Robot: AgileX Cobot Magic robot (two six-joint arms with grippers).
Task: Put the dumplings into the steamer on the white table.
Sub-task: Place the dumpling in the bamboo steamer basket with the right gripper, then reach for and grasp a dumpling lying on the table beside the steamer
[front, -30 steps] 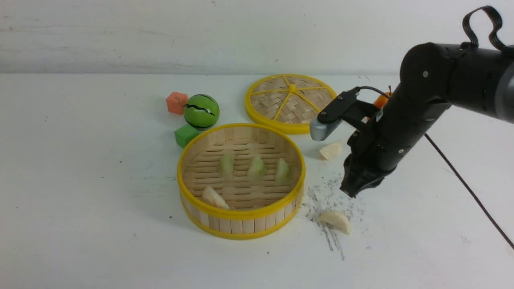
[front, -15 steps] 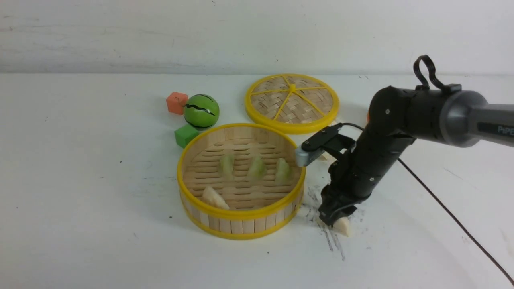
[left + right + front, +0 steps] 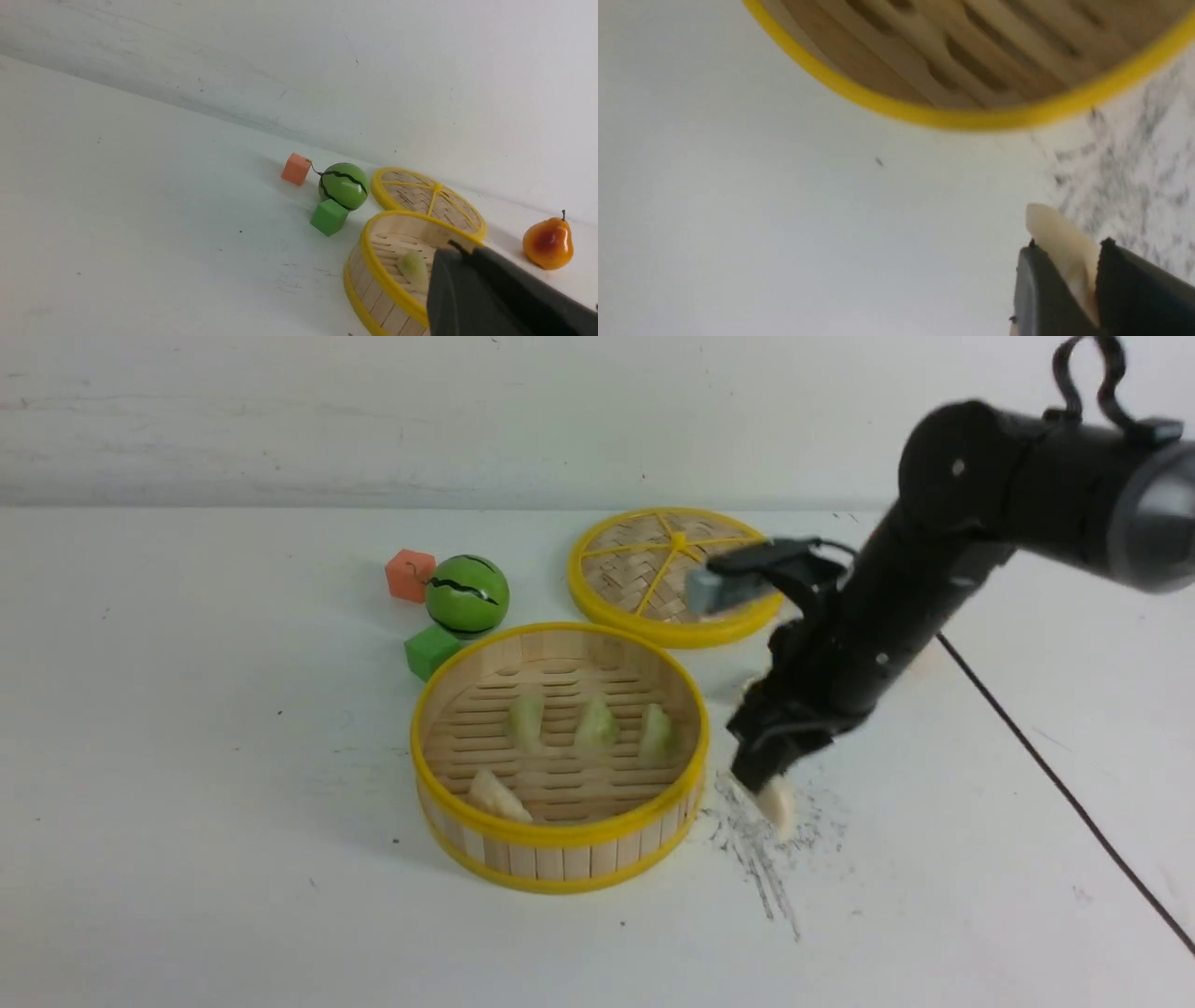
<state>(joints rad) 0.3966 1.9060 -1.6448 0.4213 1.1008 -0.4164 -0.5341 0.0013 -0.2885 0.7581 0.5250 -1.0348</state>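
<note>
The steamer [image 3: 560, 835] stands mid-table on the white table [image 3: 187, 756]. Inside it are three pale green dumplings [image 3: 596, 726] in a row and one cream dumpling [image 3: 495, 795] near its front wall. My right gripper [image 3: 761, 782] hangs just right of the steamer, a little above the table, shut on another cream dumpling [image 3: 779, 805]. The right wrist view shows that dumpling [image 3: 1052, 228] pinched between the fingers, right gripper [image 3: 1070, 243], with the steamer rim [image 3: 971, 119] ahead. A sliver of a further cream dumpling [image 3: 750, 688] shows behind the arm. My left gripper [image 3: 460, 254] is shut and empty, well away from the steamer [image 3: 373, 261].
The woven lid [image 3: 677, 574] lies behind the steamer. A watermelon ball [image 3: 467, 595], an orange cube [image 3: 411, 575] and a green cube [image 3: 431, 651] sit at its back left. A pear [image 3: 549, 240] stands to the right. A black cable [image 3: 1055, 765] crosses the table's right side.
My right gripper dropped onto the cream dumpling right of the steamer, closed on it, and has lifted it off the table, a little back and towards the steamer.
</note>
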